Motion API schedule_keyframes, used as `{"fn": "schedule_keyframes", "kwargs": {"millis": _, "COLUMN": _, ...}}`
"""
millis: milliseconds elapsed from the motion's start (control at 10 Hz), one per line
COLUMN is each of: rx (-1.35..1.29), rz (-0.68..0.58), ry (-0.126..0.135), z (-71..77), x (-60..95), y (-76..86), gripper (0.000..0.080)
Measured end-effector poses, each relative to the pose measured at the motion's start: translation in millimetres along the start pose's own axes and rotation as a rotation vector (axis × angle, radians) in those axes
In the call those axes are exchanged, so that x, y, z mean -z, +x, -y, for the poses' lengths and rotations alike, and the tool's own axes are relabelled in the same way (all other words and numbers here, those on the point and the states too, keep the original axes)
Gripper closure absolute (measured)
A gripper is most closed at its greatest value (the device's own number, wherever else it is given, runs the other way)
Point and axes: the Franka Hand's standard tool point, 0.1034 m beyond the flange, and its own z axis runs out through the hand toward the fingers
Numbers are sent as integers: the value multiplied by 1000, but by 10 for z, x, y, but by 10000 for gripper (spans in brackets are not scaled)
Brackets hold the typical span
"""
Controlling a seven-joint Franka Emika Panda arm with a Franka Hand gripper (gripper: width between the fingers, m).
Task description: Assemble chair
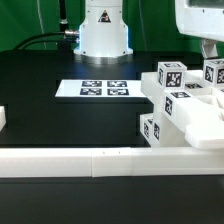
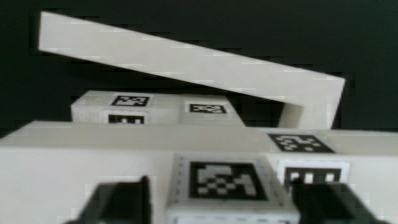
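Note:
The chair's white tagged pieces are clustered at the exterior view's right: a post [image 1: 170,75], a stepped slab [image 1: 190,108] and a low block [image 1: 153,129]. My gripper [image 1: 207,48] hangs over the cluster's far right end. In the wrist view the gripper [image 2: 226,206] straddles a tagged white piece [image 2: 228,185]. One dark finger [image 2: 121,205] stands on each side of it, close to its flanks, and the jaws look slightly wider than the piece. Beyond it lie a broad slab [image 2: 107,145], two tagged blocks [image 2: 160,108] and a long angled white bar [image 2: 214,62].
The marker board [image 1: 100,88] lies flat mid-table before the robot base [image 1: 104,30]. A long low white wall [image 1: 90,160] runs along the near edge. A small white piece [image 1: 3,118] shows at the exterior view's left edge.

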Motion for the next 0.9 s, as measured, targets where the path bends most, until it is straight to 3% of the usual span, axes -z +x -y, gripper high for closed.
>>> {"fn": "schedule_keyframes", "kwargs": {"millis": 100, "rx": 34, "rz": 0, "ry": 3, "z": 7, "x": 1, "y": -10, "gripper": 275}}
{"fn": "schedule_keyframes", "kwargs": {"millis": 200, "rx": 77, "rz": -3, "ry": 14, "z": 25, "x": 0, "y": -31, "gripper": 275}}
{"fn": "schedule_keyframes", "kwargs": {"millis": 300, "rx": 143, "rz": -4, "ry": 14, "z": 23, "x": -1, "y": -23, "gripper": 174}}
{"fn": "schedule_keyframes", "kwargs": {"millis": 600, "rx": 364, "rz": -9, "ry": 9, "z": 20, "x": 0, "y": -20, "gripper": 152}}
{"fn": "schedule_keyframes", "kwargs": {"millis": 700, "rx": 529, "rz": -17, "ry": -9, "z": 12, "x": 10, "y": -24, "gripper": 151}}
{"fn": "schedule_keyframes", "kwargs": {"millis": 900, "rx": 745, "rz": -23, "ry": -12, "z": 19, "x": 14, "y": -19, "gripper": 151}}
